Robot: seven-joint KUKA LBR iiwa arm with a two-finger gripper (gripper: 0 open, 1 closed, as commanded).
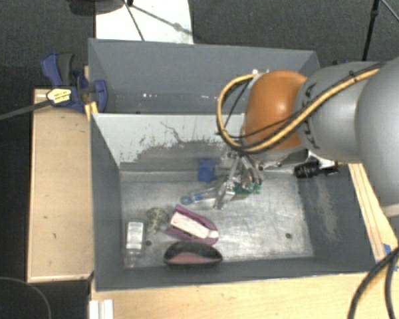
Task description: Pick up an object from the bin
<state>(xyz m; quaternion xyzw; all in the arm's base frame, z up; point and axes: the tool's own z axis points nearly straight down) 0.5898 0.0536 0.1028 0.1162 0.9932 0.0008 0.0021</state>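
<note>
- The arm's pincer hangs low near the back middle of the grey metal bin; whether it is wide or narrow cannot be told
- A slim, pale-blue translucent stick lies on the bin floor, its right end at the pincer's tip
- A small green piece sits just beside the pincer; a small blue block rests by the back wall
- Nearer the front lie a purple-and-white packet, a dark oval pad, a crumpled olive scrap and a small clear jar

One camera looks down into the grey bin from above, slightly aslant, arm at right.
</note>
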